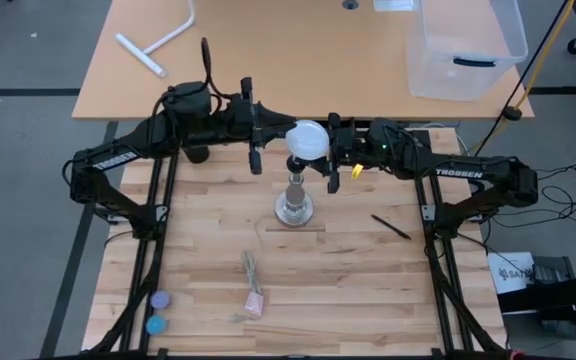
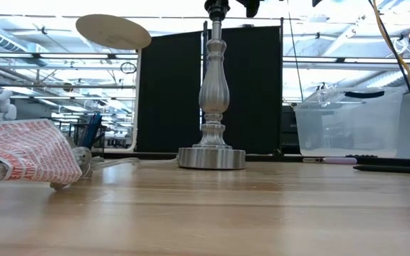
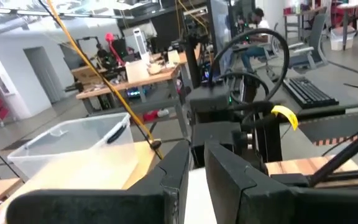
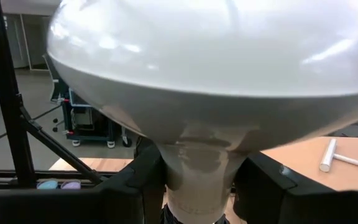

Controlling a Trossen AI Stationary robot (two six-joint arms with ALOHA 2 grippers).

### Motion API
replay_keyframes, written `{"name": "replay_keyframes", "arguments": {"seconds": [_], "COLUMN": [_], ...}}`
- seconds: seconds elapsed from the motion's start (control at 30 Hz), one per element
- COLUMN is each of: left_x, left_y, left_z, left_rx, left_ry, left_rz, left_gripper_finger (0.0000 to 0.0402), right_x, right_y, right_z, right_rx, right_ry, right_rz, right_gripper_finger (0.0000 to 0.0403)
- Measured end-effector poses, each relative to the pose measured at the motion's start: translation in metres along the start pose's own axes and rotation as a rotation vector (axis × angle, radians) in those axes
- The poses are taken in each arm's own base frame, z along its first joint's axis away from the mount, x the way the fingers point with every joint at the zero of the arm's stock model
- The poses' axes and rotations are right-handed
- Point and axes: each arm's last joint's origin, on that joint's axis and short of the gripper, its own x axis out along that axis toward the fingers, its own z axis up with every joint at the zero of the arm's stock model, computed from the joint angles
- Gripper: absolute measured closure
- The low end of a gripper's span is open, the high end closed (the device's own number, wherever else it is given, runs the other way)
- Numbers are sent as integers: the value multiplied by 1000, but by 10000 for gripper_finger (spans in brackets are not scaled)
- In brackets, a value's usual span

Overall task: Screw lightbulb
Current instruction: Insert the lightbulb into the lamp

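Filling the right wrist frame: lightbulb (image 4: 210,81), smooth frosted white globe tapering to a pale grey neck, that neck clamped between the dark fingers (image 4: 145,180) of the right gripper (image 1: 330,152). Centre of the high frame: bulb atop the turned silvery lamp post (image 1: 294,198) with round base on the slatted wood table (image 1: 368,290). Touching the bulb from centre-left: left gripper (image 1: 290,138), jaws narrowly parted, grip impossible to tell.

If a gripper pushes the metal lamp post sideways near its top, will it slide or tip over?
Probably it would tip rather than slide: the lamp post is tall and slender, so a push at the top has leverage. Its round base looks wide and solid, which likely resists light pushes. The wooden table seems smooth, so sliding remains possible.
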Motion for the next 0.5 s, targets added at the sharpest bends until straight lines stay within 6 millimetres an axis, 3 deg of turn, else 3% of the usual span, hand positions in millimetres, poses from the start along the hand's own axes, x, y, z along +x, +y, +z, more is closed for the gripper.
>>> {"name": "replay_keyframes", "arguments": {"seconds": [0.5], "left_x": [-3], "left_y": [-2], "left_z": [-2], "left_rx": [-24], "left_ry": [74], "left_rz": [-23], "left_gripper_finger": [344], "right_x": [12], "right_y": [-1], "right_z": [6], "right_rx": [0], "right_ry": [41], "right_rz": [-11], "right_gripper_finger": [251]}}
